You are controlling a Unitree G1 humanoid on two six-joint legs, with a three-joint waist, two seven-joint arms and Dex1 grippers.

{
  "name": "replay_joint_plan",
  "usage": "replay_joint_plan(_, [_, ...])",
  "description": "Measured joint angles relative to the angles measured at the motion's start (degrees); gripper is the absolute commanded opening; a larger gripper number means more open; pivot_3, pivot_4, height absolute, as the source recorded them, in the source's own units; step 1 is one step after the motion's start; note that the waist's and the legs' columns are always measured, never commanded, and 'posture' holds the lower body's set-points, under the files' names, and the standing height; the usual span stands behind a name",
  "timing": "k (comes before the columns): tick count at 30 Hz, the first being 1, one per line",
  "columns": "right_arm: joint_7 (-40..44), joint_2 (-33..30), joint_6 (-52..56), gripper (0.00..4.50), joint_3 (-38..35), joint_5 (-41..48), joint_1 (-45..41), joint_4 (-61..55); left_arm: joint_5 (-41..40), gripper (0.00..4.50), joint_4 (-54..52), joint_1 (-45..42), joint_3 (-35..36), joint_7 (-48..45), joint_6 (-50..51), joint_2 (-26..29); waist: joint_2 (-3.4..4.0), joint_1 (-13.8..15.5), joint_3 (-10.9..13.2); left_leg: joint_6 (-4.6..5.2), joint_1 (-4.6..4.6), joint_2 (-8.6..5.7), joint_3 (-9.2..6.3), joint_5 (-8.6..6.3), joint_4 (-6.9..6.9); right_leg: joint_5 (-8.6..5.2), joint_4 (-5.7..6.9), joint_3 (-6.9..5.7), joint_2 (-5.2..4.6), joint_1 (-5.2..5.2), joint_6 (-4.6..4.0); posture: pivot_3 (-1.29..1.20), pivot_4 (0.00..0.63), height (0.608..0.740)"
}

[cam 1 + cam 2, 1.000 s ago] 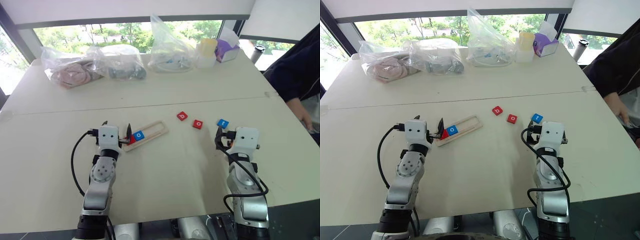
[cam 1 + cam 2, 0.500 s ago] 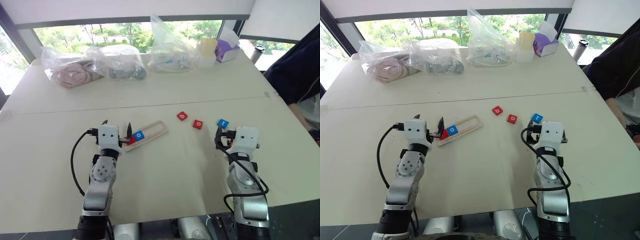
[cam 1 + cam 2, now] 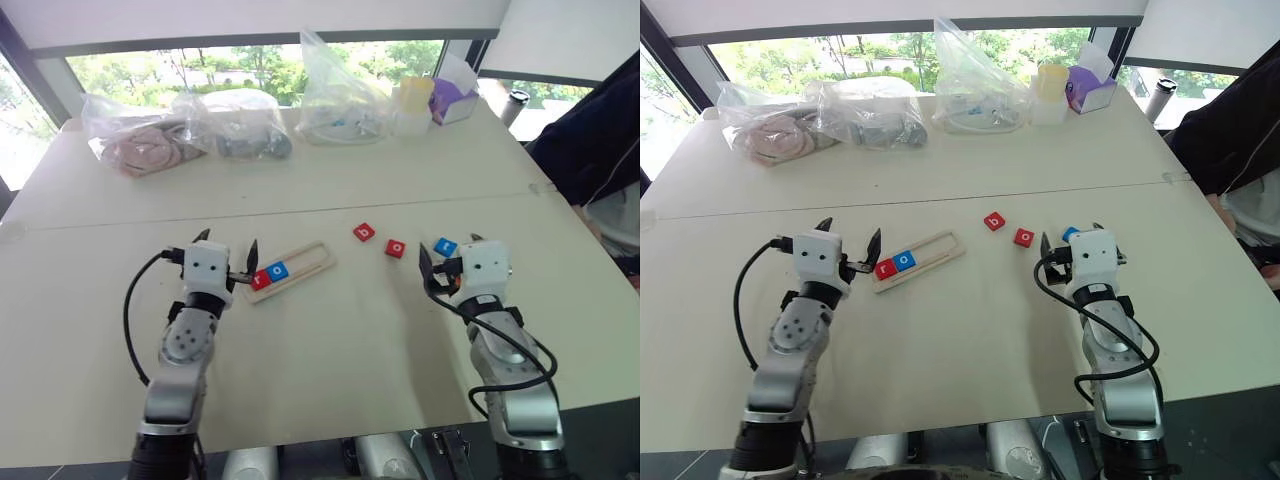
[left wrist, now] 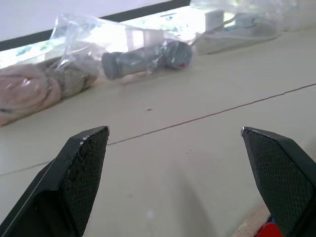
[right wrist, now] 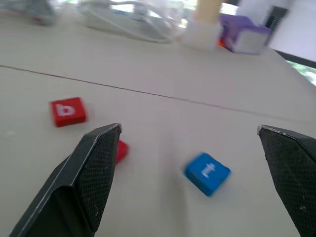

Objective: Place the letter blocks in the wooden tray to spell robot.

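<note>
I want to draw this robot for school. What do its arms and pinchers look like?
Each arm is silvery grey metal with round joints and a white boxy block at the wrist. A black cable loops beside each arm. The left gripper and right gripper each have two pointy black fingers, whose inner faces have a tiny criss-cross pattern.

head pair: 2 eyes side by side are looking forward and down over the table [image 3: 330, 340], taking in both arms and the far windows.
left wrist: sitting low and close to the tabletop, facing the plastic bags [image 4: 123, 54].
right wrist: looking low along the table toward the blue t block [image 5: 207, 172] and red b block [image 5: 68, 111].
shared: both head views are also showing these blocks and bags.
</note>
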Motion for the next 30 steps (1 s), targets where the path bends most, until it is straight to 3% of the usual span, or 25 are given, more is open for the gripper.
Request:
replay_joint_plan(5, [12.3,-9.2,5.9,4.48,0.1,7.2,-0.2,-4.1,-11.0,4.5,1.8,-5.7,4.8,-15.7,3.1,12.0,-0.01,0.1,0.0,0.0,-0.01,-0.01,0.0,0.0,0.03,-0.01,-0.01,-0.02,-0.01,-0.01,-0.02,0.0,0.15,0.74])
replay_joint_plan(10, [25.5,-19.9,9.4,4.48,-2.6,15.7,-1.6,-4.0,-20.4,4.5,9.9,-13.1,4.3,-38.9,8.7,25.8,-0.04,-0.2,0.2,0.03,-0.03,-0.03,0.08,-0.02,0.01,-0.01,-0.17,-0.01,-0.02,0.0,-0.02,0.0,0.15,0.74])
replay_joint_plan(13, [30.6,-22.7,10.7,4.48,-2.7,19.5,-1.5,-4.1,-23.1,4.5,16.6,-15.7,2.8,-50.3,11.1,30.6,-0.05,-0.3,0.2,0.11,-0.06,0.02,0.04,-0.06,-0.07,-0.02,-0.17,-0.05,0.04,-0.07,-0.03,0.0,0.15,0.74])
replay_joint_plan(21, [31.7,-24.7,13.3,4.48,-3.6,23.1,-4.3,-6.9,-22.6,4.5,24.6,-19.7,-2.0,-63.7,10.0,32.7,-0.04,0.1,0.2,0.11,-0.29,0.02,0.04,-0.06,0.06,0.0,-0.17,-0.04,0.0,-0.2,-0.02,0.0,0.15,0.74])
replay_joint_plan(30, [29.4,-24.7,15.6,4.48,-3.5,24.3,-3.4,-10.0,-18.6,4.5,26.4,-17.9,-4.4,-65.0,3.2,31.0,-0.03,0.0,0.2,0.11,-0.36,0.03,0.04,-0.06,0.08,0.01,-0.15,-0.03,-0.01,-0.25,-0.01,0.0,0.15,0.74])
